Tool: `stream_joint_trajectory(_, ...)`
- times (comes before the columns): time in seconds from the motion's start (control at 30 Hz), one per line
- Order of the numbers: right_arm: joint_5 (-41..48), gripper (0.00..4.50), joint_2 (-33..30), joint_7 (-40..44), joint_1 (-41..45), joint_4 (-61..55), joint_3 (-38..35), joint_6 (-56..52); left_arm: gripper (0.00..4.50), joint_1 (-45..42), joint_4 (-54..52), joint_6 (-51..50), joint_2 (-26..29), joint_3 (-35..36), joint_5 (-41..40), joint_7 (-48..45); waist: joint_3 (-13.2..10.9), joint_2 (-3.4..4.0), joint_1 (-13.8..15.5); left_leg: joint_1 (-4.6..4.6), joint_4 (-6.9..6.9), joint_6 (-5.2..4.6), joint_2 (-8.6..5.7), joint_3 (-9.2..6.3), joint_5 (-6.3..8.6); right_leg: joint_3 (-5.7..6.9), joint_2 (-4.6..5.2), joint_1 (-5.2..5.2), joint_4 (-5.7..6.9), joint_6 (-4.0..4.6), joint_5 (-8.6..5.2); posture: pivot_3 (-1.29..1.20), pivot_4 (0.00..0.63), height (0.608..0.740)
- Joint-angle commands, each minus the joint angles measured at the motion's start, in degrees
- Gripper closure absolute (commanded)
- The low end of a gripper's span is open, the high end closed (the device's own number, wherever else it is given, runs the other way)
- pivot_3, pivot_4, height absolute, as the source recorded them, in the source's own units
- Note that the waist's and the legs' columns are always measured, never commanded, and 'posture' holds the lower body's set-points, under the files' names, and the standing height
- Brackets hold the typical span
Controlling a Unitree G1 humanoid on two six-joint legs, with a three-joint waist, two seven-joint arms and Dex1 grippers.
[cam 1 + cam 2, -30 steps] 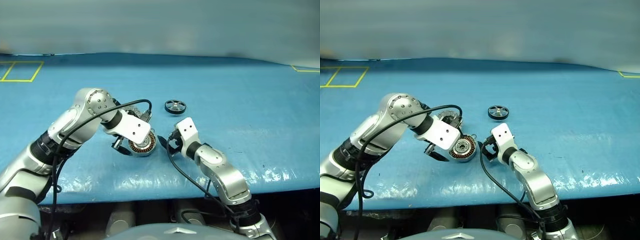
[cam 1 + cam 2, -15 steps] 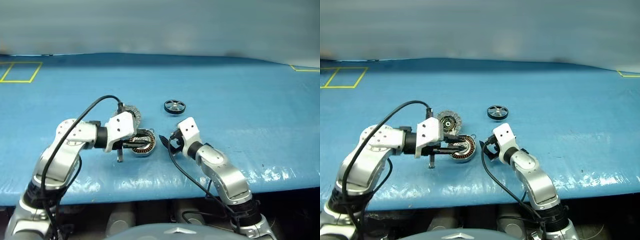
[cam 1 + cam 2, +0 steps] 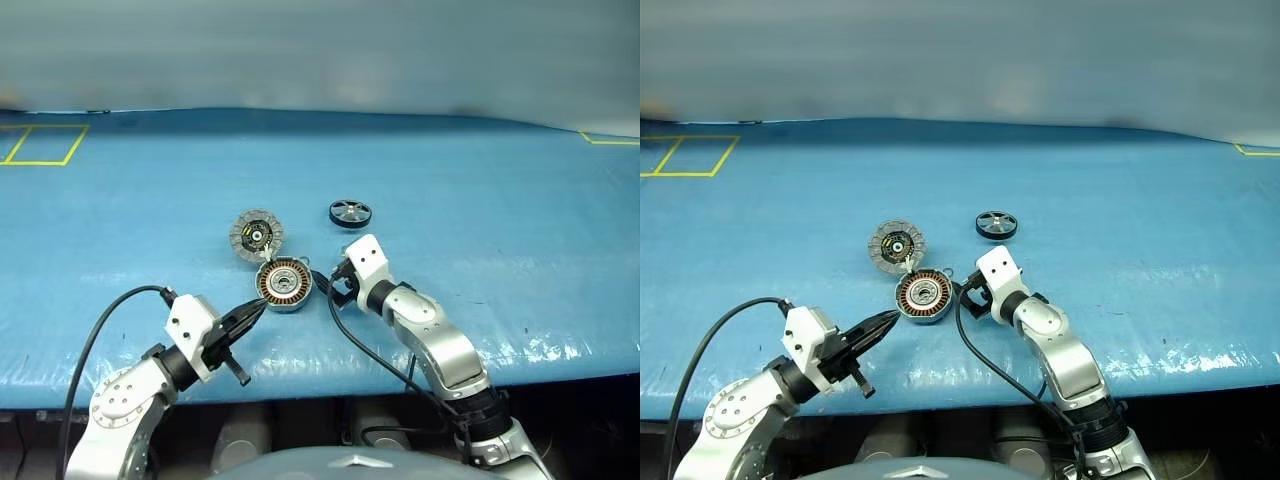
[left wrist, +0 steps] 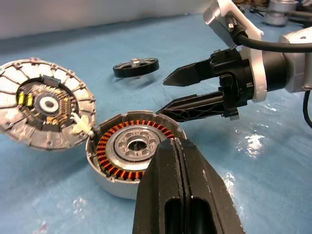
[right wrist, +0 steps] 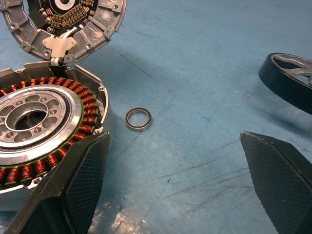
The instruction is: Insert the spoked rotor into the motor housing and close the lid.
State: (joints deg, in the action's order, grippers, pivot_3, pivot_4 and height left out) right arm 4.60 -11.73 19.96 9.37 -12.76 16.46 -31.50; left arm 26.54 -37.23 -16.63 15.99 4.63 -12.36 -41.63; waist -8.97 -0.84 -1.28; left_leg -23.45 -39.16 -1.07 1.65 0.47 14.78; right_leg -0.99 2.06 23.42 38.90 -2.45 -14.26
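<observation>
Lying open beside motor housing [image 3: 284,283], lid [image 3: 256,234], spoked rotor [image 3: 350,212] apart

Right wrist view: spoked rotor [image 5: 287,73] cut by the frame edge, only part of its black rim and one silver spoke in frame. Lid [image 5: 63,22] cut off too, its dark centre mostly out of frame. One finger [image 5: 78,190] of the right gripper [image 5: 180,190] covers the near rim of the motor housing [image 5: 39,117].

Left wrist view: pressed-together fingers [image 4: 183,195] of the left gripper [image 4: 179,146] hide the housing's near edge and part of the copper windings.

Head views: small ring [image 5: 138,118] beside the housing too small to make out.
</observation>
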Motion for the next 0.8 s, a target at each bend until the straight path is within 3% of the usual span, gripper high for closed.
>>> stream_joint_trajectory(0.03, -0.22, 0.00, 0.45, 1.08, 0.92, 0.00, 0.75, 1.91, 4.48, 2.27, 1.87, 6.70, -0.64, -0.62, 1.83, 3.27, 0.00, 0.00, -0.04, 0.00, 0.00, -0.01, 0.00, 0.01, -0.01, 0.00, 0.00, 0.00, 0.00, 0.00, -0.01, 0.00, 0.150, 0.740)
stream_joint_trajectory(0.47, -1.19, 0.00, 1.20, 3.25, 1.09, 1.20, 3.01, 2.68, 4.48, 4.15, 9.09, 16.31, 1.10, -1.50, 1.74, 6.39, 0.00, 0.01, -0.25, -0.02, 0.03, -0.02, 0.04, 0.13, -0.01, -0.06, 0.00, 0.09, -0.03, -0.17, -0.11, 0.00, 0.150, 0.740)
stream_joint_trajectory(0.8, -3.14, 0.00, 3.14, 2.77, 6.39, 14.75, 1.91, 12.53, 4.48, 2.31, 12.32, 21.00, 0.57, -0.37, 0.91, 8.67, 0.00, 0.01, -0.28, -0.02, 0.04, -0.02, 0.04, 0.17, -0.01, -0.07, 0.01, 0.08, -0.06, -0.06, -0.03, 0.00, 0.150, 0.740)
